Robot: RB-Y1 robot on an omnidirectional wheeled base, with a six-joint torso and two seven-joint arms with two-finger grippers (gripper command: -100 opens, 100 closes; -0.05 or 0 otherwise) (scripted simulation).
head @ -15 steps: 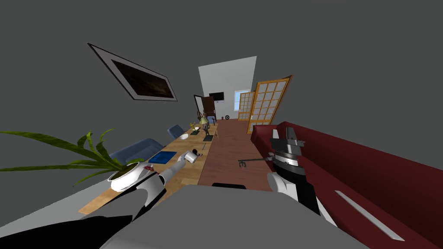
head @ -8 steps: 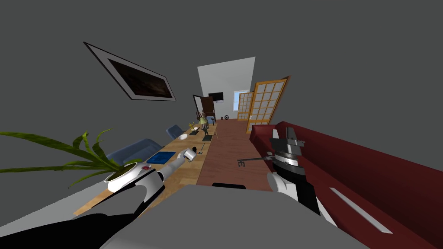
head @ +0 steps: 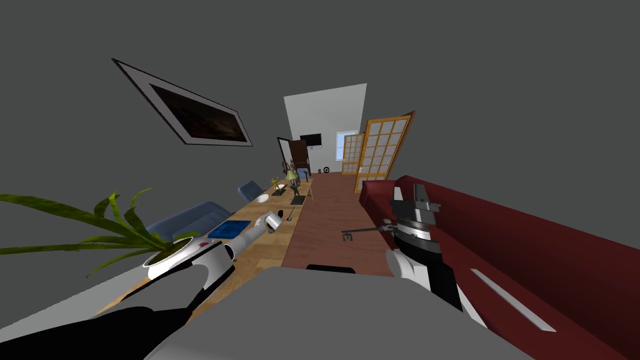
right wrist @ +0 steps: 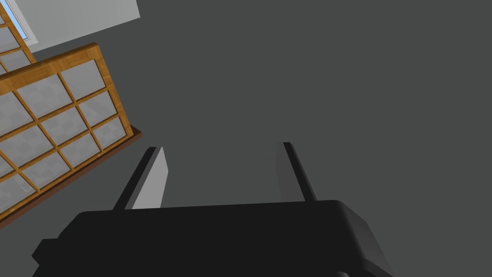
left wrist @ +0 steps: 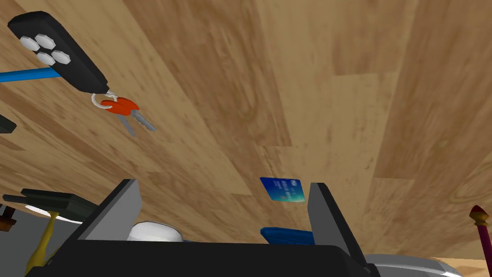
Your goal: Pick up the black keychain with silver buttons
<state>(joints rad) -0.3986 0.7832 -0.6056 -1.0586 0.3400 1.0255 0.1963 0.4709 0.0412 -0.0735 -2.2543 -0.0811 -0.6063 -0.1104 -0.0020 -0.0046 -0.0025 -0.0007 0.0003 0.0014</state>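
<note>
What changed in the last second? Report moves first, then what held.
Mostly my own view shifted: the green potted plant, dark framed picture and long wooden table slid leftward together, so the camera moved. The left hand edged slightly along the table, open; the black keychain with silver buttons lies untouched, nothing taken or released. The right hand stayed open beside the dark red sofa.

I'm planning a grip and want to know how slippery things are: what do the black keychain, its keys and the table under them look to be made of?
Black keychain: matte black body without glare, likely plastic. Its four buttons are pale silver, either metal or painted plastic. Keys: grey blades look metallic, and the red heads are probably plastic caps. Table: light wood planks with visible grain and seams, smooth finish.
</note>
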